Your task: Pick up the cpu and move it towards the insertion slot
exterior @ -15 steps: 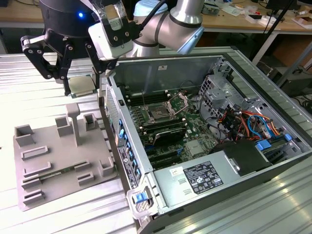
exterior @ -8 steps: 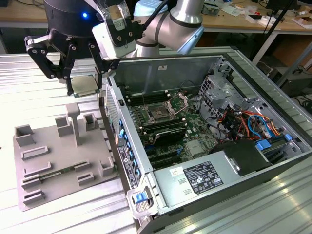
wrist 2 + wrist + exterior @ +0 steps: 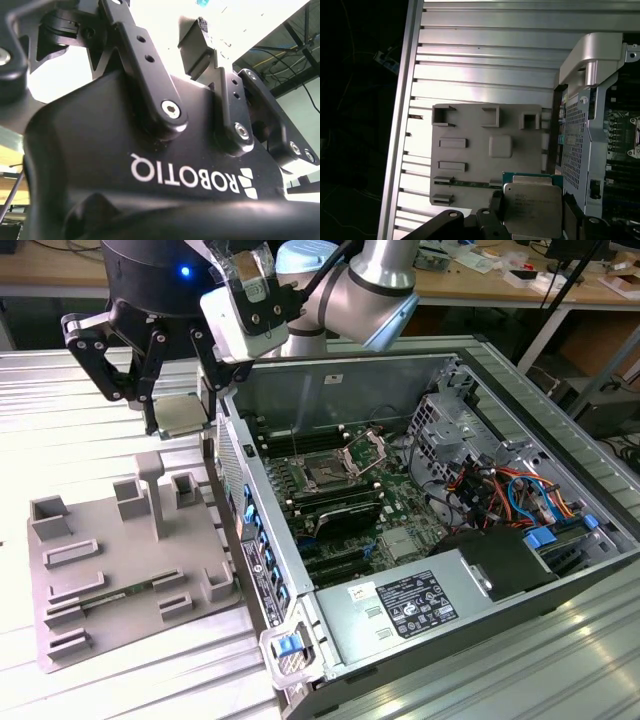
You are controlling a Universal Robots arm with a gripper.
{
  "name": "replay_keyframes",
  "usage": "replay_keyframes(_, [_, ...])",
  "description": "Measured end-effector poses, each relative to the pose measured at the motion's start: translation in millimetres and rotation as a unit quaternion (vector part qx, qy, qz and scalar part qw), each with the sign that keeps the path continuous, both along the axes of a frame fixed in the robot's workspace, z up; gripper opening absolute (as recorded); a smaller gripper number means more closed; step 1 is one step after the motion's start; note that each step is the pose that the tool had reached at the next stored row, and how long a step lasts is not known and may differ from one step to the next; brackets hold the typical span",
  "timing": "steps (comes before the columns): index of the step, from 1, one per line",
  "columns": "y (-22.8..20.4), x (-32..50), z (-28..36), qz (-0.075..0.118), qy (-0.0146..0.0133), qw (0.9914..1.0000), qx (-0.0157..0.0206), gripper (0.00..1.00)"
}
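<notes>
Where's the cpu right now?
The cpu is clamped in the pincer at the exterior view's upper left, up above the grey tray and beside the open computer case's outer wall.

cpu (image 3: 186,417) in jaws, above grey tray (image 3: 120,570)

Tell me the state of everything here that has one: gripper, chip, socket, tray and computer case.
gripper: shut on the cpu.
cpu: held in the air, off the grey tray.
insertion slot: bracket raised, dark centre exposed, nothing in it.
grey tray: lying flat beside the computer case.
computer case: on its side, panel off, inside exposed.
</notes>
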State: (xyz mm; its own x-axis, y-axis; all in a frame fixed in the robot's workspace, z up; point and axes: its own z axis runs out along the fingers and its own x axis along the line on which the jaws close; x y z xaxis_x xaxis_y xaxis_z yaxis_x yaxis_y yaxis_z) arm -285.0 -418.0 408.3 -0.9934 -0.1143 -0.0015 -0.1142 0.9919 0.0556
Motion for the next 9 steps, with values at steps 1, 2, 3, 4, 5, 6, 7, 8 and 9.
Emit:
replay_keyframes(1, [0.0,1.2,0.0,0.0,0.0,1.0,0.0,0.55])
replay_keyframes(2, [0.0,1.9,0.0,0.0,0.0,1.0,0.0,0.55])
replay_keyframes(3, [0.0,2.6,0.0,0.0,0.0,1.0,0.0,0.55])
replay_keyframes(4, [0.0,3.4,0.0,0.0,0.0,1.0,0.0,0.55])
replay_keyframes(5, [0.0,3.8,0.0,0.0,0.0,1.0,0.0,0.55])
replay_keyframes(6, [0.0,4.3,0.0,0.0,0.0,1.0,0.0,0.55])
replay_keyframes(7, [0.0,4.7,0.0,0.0,0.0,1.0,0.0,0.55])
replay_keyframes(8, [0.0,5.1,0.0,0.0,0.0,1.0,0.0,0.55])
replay_keyframes(9, [0.0,5.6,0.0,0.0,0.0,1.0,0.0,0.55])
